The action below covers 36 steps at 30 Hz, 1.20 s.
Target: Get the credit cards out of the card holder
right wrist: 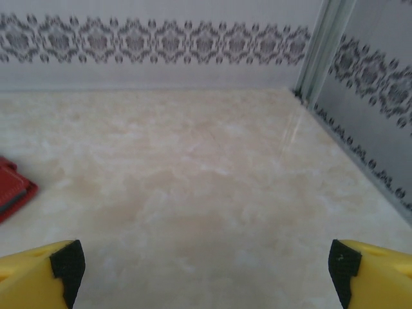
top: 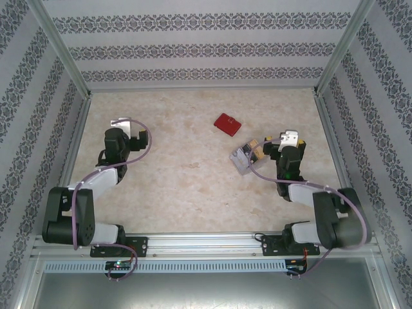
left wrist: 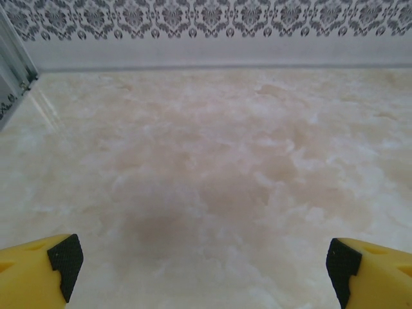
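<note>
Card holder (top: 227, 123) on table (top: 167, 187), credit cards (top: 247, 158) in clear plastic nearby outside it, both jaws spread wide

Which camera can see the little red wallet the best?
The top camera. It shows the whole small flat red card holder lying on the pale marbled table. The right wrist camera catches just one red corner of it at its left edge.
</note>
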Motion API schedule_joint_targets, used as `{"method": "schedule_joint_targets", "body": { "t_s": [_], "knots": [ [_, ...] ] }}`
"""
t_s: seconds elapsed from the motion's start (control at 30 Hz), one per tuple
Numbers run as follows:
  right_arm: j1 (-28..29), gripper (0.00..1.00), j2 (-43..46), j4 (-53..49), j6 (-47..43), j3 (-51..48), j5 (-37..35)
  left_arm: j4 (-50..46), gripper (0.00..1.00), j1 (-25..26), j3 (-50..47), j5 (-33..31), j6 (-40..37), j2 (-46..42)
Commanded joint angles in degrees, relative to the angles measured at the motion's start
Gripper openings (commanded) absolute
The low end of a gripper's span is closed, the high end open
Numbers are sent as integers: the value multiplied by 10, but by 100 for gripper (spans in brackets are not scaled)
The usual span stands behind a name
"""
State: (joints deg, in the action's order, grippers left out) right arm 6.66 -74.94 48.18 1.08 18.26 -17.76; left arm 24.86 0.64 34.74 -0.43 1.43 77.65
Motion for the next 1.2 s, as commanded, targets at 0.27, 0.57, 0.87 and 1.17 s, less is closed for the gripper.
{"method": "schedule_joint_targets", "body": {
  "t_s": [0.27, 0.57, 0.87, 1.17],
  "knots": [
    [42, 98, 185, -266, 95, 95, -69, -165, 99, -5, 65, 1, 106, -67],
    [48, 98, 54, -652, 267, 366, -4, -258, 99, -5, 125, -21, 209, -37],
    [85, 98, -81, -655, 296, 467, 107, -298, 99, -4, 160, 31, 246, -1],
    [106, 98, -279, -653, 269, 599, 177, -323, 99, -2, 178, 90, 260, 28]
  ]
}}
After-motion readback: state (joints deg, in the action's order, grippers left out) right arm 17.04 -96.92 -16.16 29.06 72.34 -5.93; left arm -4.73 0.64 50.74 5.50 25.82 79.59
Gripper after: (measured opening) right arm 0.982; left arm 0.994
